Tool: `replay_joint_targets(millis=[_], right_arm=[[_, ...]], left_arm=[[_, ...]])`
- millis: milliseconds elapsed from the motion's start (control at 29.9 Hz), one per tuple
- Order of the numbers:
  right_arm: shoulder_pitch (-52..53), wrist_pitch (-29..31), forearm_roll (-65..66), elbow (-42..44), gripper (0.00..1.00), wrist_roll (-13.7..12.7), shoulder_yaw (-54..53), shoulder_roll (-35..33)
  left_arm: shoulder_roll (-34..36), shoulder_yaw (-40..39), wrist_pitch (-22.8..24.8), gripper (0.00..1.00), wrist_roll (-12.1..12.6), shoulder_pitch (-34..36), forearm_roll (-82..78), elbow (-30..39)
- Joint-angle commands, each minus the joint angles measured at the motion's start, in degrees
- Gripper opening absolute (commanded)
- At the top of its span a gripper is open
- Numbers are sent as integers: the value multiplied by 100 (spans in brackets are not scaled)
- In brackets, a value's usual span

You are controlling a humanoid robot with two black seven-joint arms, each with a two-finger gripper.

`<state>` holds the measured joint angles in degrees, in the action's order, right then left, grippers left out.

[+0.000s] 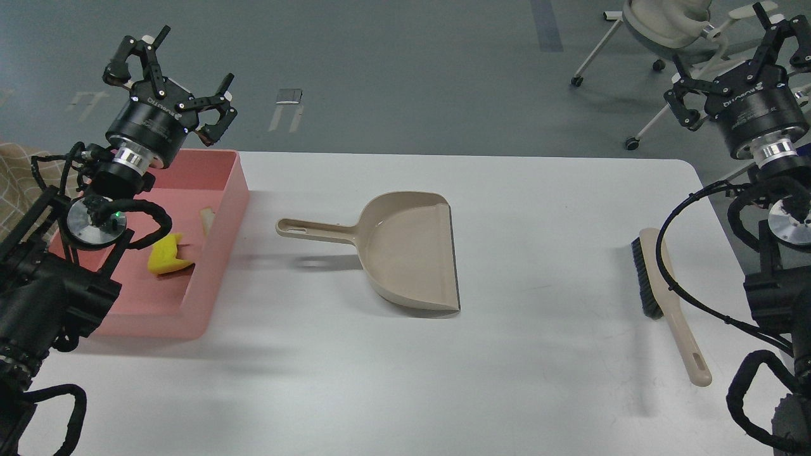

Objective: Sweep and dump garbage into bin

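The pink bin (215,253) stands at the table's left side. Inside it lie the garbage scraps: a yellow sponge piece (166,256) with dark backing and an off-white wedge (206,221) against the right wall. The beige dustpan (405,250) lies empty at the table's middle, handle pointing left. The beige black-bristled brush (662,294) lies at the right. My left gripper (171,82) is open and empty, raised above the bin's far left corner. My right gripper (735,57) is open and empty, raised beyond the table's far right corner.
The white table (507,380) has a rounded far right corner. An office chair (665,31) stands on the grey floor behind the right arm. A patterned beige cloth (16,171) shows at the left edge.
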<state>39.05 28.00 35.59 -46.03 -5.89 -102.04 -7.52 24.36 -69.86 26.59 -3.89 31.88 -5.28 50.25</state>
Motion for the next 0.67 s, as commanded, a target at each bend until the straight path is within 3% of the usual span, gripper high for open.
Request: replay_joint_targets(millis=[0,636], right_arm=[[-2,0,0,7,100,0,0,5],[-11,0,0,7,100,0,-17,14]], left_arm=[[-1,8,-5,98,11,2,-43,2],[86,553,-198,98,108,230,-421,2]])
